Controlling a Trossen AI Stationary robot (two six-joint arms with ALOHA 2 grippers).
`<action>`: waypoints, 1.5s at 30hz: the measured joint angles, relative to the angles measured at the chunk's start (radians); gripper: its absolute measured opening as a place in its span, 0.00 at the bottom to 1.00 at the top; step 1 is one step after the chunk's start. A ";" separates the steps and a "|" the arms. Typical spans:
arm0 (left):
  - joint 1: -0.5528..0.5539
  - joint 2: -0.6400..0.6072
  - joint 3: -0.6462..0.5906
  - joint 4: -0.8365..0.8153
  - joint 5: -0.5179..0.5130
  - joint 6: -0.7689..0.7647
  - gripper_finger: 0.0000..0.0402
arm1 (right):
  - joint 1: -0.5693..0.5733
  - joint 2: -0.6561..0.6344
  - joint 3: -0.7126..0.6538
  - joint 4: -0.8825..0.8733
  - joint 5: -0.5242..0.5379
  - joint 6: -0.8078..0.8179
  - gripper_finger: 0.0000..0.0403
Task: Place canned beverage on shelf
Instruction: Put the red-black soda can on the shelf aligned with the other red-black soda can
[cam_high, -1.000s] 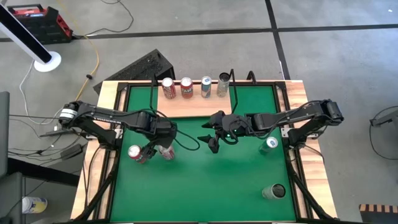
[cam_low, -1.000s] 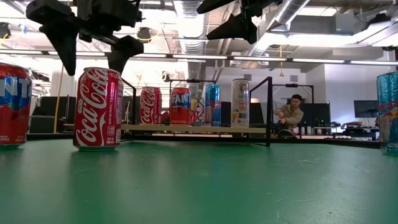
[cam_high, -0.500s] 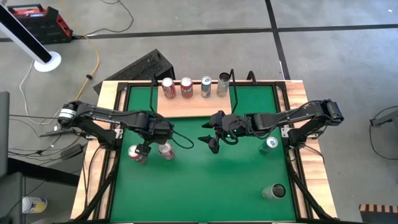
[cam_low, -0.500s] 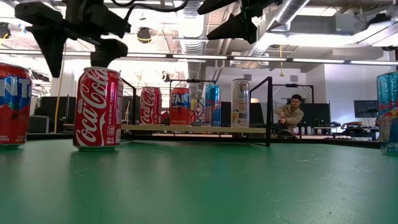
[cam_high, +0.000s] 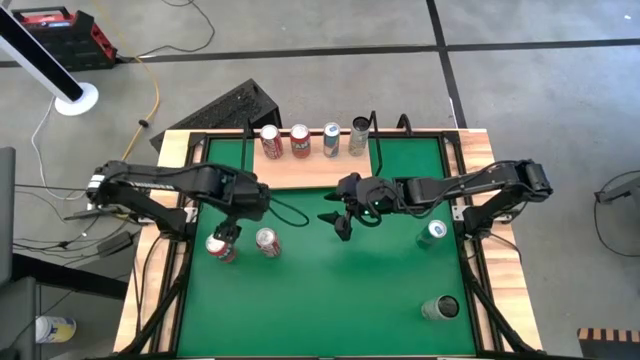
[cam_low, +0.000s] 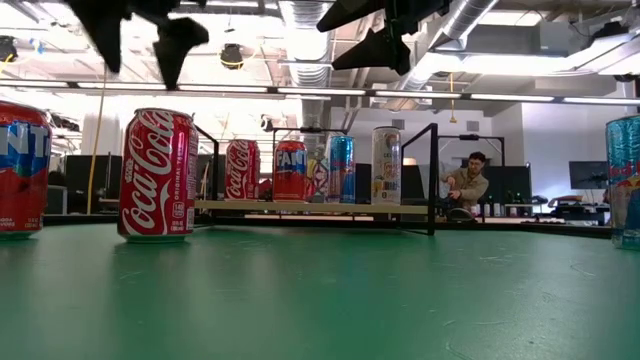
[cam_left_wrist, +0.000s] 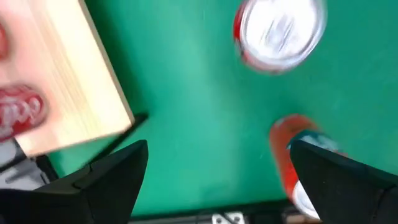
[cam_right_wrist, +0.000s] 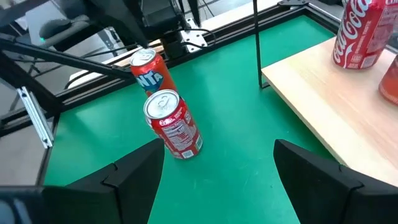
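A pale-wood shelf (cam_high: 300, 168) with black wire ends stands at the table's far side and carries several upright cans (cam_high: 300, 141) along its far edge. A Coca-Cola can (cam_high: 267, 242) and a Fanta can (cam_high: 217, 248) stand upright on the green mat, and both also show in the low view: the Coca-Cola can (cam_low: 155, 175) and the Fanta can (cam_low: 20, 170). My left gripper (cam_high: 228, 233) is open and empty, above and between these two cans, nearer the Fanta can. My right gripper (cam_high: 338, 222) is open and empty, above the mat's middle.
A blue-green can (cam_high: 432, 233) stands near the mat's right edge. A dark-topped can (cam_high: 440, 308) stands at the near right. Black frame rails (cam_high: 470, 270) run along the table's sides. A person (cam_low: 468, 185) sits in the room beyond.
My left gripper has risen from beside the Coca-Cola can's top and gone a little toward the table's left edge, ending near the Fanta can. Both cans have stayed where they stood.
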 joint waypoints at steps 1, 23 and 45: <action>0.000 -0.004 0.023 0.009 0.017 -0.008 0.94 | 0.000 0.000 0.000 0.000 0.000 0.010 0.81; 0.005 -0.294 -0.222 0.493 0.071 -0.283 0.94 | 0.002 -0.017 0.001 -0.013 -0.183 0.150 0.81; -0.047 -0.256 -0.257 0.563 0.099 -0.301 0.94 | 0.011 -0.134 0.001 -0.068 -0.181 0.133 0.81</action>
